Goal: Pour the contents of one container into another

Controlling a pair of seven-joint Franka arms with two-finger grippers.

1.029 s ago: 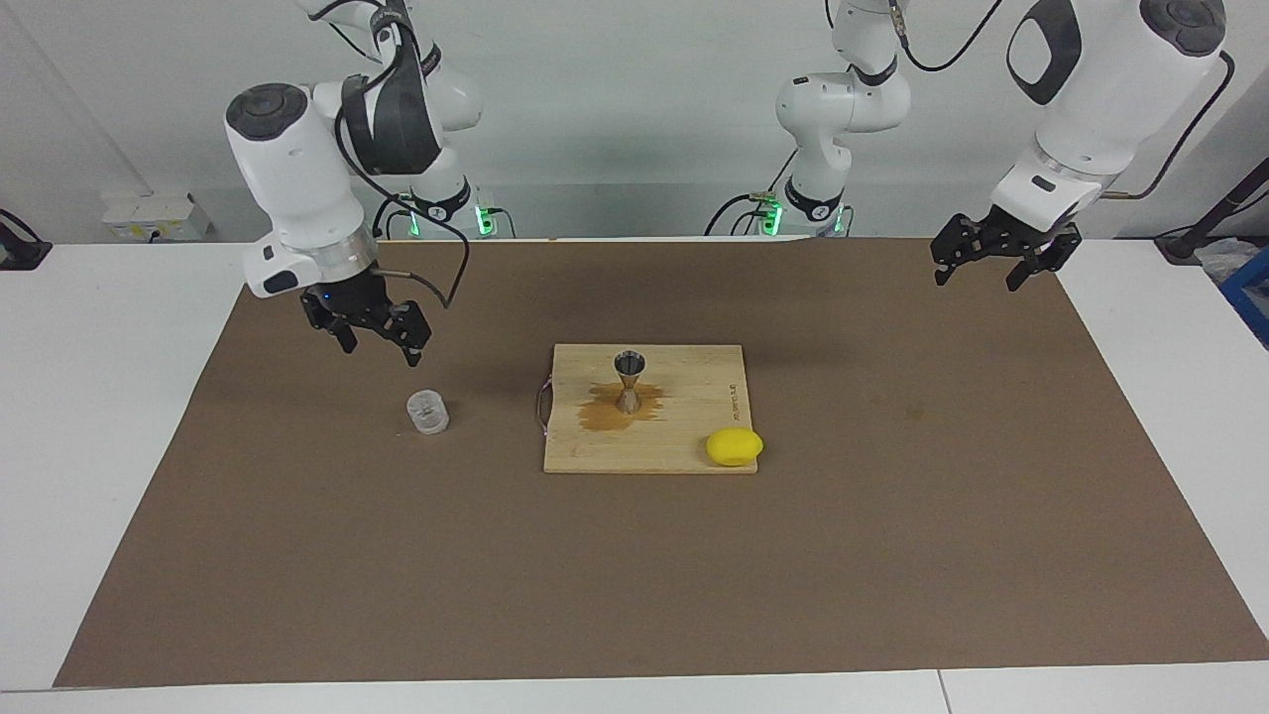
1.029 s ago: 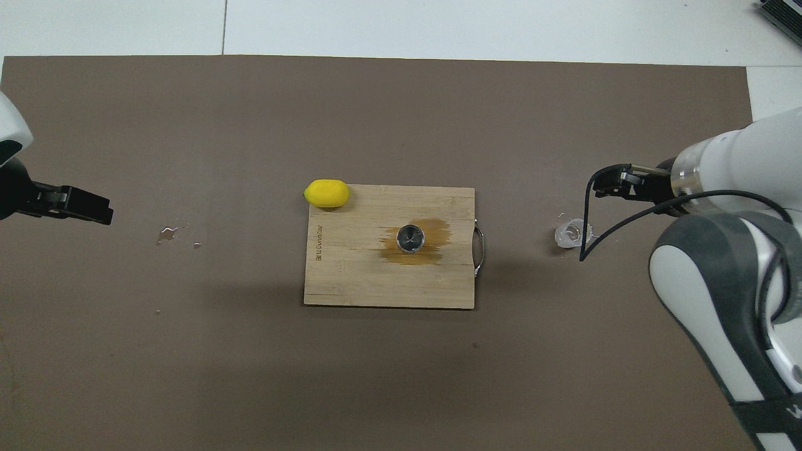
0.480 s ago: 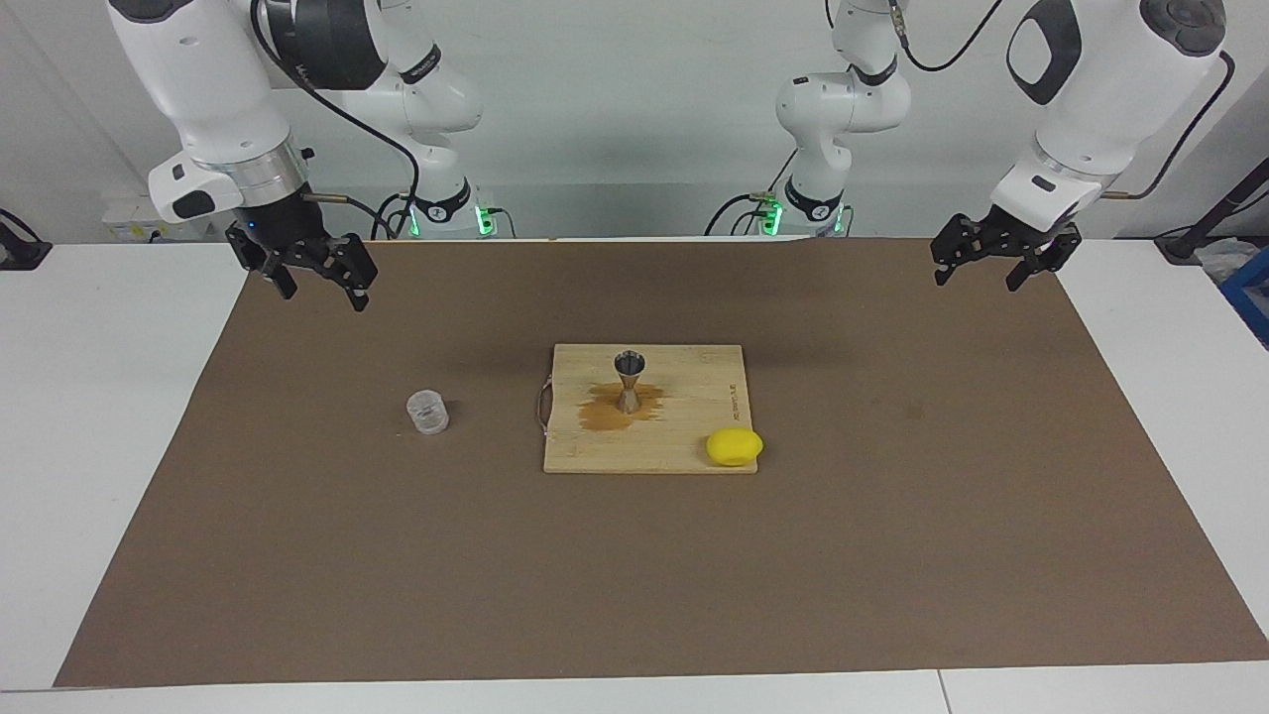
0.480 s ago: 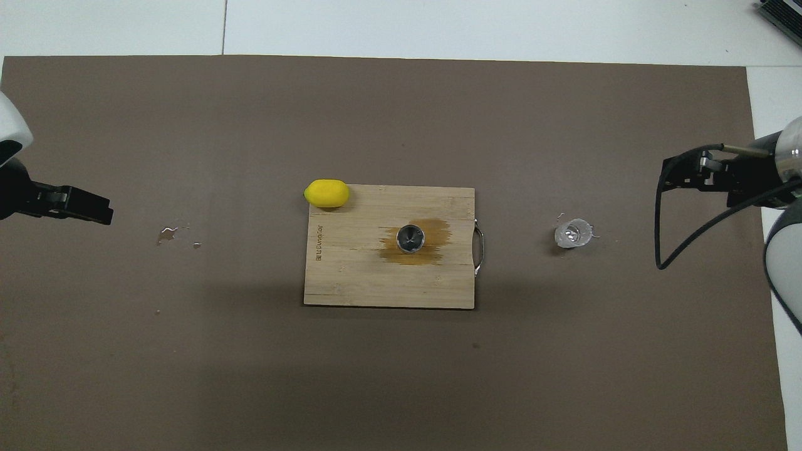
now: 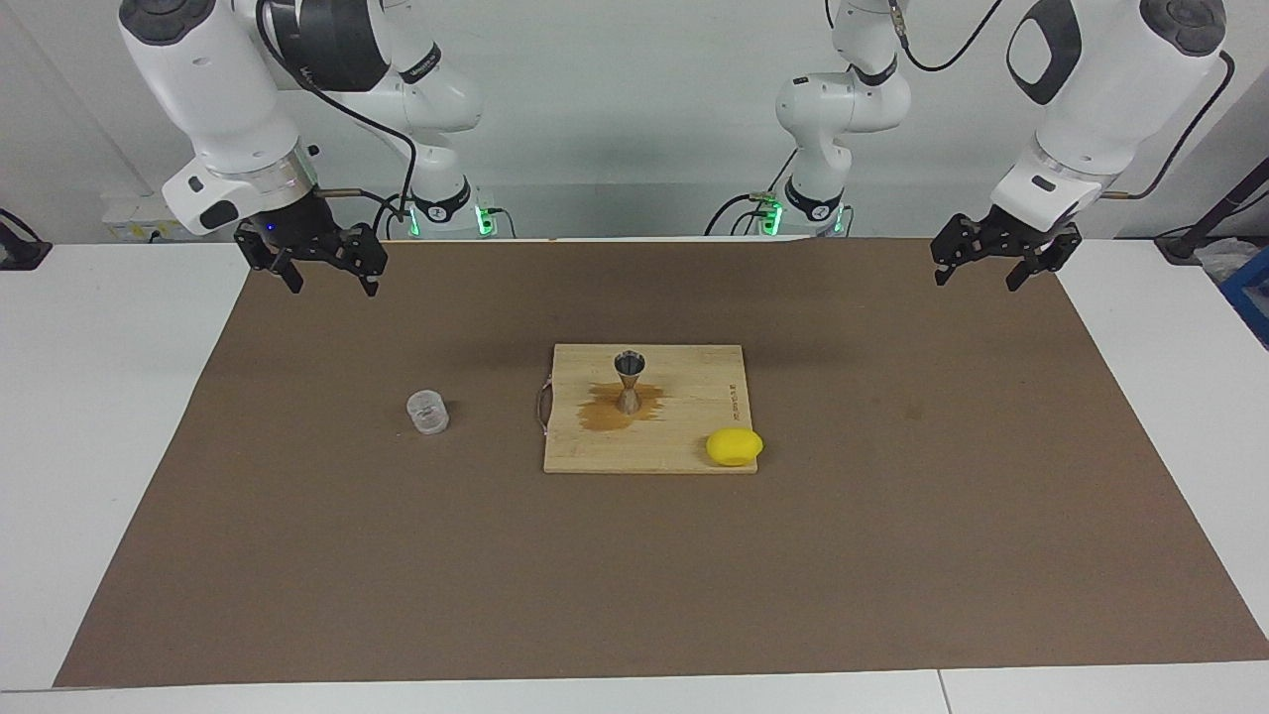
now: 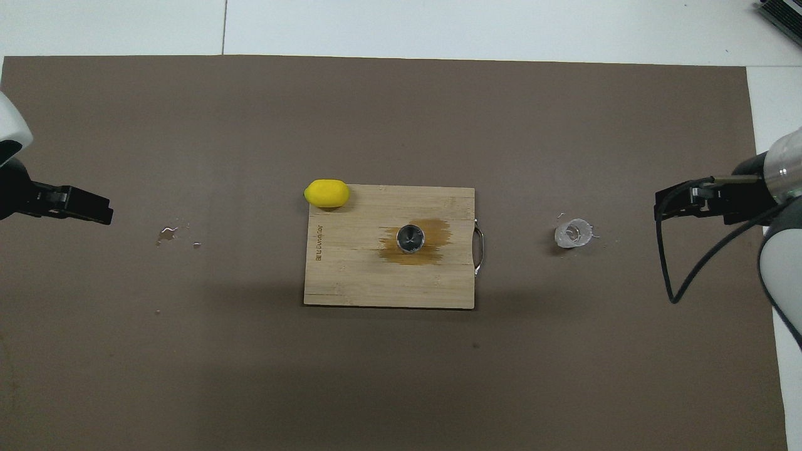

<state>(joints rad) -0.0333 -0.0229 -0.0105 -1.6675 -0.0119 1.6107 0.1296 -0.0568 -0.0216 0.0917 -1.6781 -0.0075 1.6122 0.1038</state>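
Note:
The clear cup [image 5: 427,412] stands upright on the brown mat, toward the right arm's end of the table; it also shows in the overhead view [image 6: 572,233]. The silvery jigger [image 5: 629,380] stands upright on a wet brown stain on the wooden cutting board [image 5: 694,392], seen from above in the overhead view [image 6: 410,238]. My right gripper [image 5: 333,286] is open and empty, raised over the middle of the mat's side at its own end, well apart from the cup; it shows in the overhead view [image 6: 665,210]. My left gripper [image 5: 976,282] is open and empty, waiting over the middle of the mat's side at its own end.
A yellow lemon [image 5: 735,446] lies at the board's corner farther from the robots, toward the left arm's end. The board has a metal handle [image 6: 480,243] facing the cup. Small water drops [image 6: 168,233] lie on the mat near the left gripper [image 6: 103,216].
My right gripper has risen from just above the cup and drawn back toward its own base and end of the table. The cup, the jigger and the left arm have not moved.

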